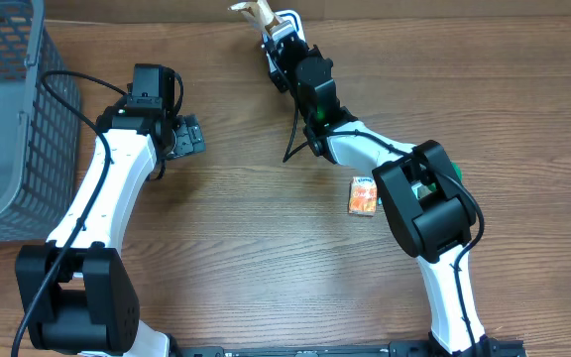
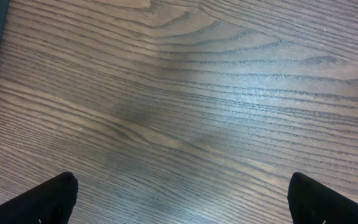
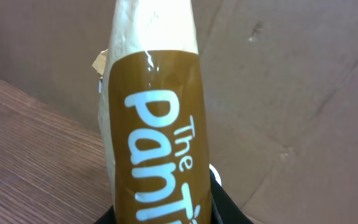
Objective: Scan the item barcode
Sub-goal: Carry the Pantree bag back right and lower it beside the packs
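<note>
The packet (image 1: 254,11) is pinched at its lower end by the right gripper (image 1: 271,30), whose jaws are closed on it. In the right wrist view the packet rises out of the gripper and fills the middle of the frame. It has a pale cream upper part and a brown label with white letters reading "The Pant", the rest cut off at the lower edge. A small torn flap sticks out from one side near its top. Behind it is a tan, creased wall (image 3: 291,93), and a strip of wood-grain table (image 1: 266,268) lies below.

From overhead, the packet is well beyond the carton (image 1: 363,194), at the far edge of the table. The right arm stretches out to it past the carton. Whether the packet touches the table cannot be told.

The carton is small and orange, and lies flat on the table just beside the right arm's dark elbow joint.

The left gripper (image 1: 188,136) is well away from the carton, on its basket side. Its jaws are spread wide with nothing between them, and its wrist view shows only bare wood between the two black fingertips (image 2: 45,202).

The basket (image 1: 48,89) is grey mesh and stands farthest from the carton, at the table's edge beyond the left arm.
</note>
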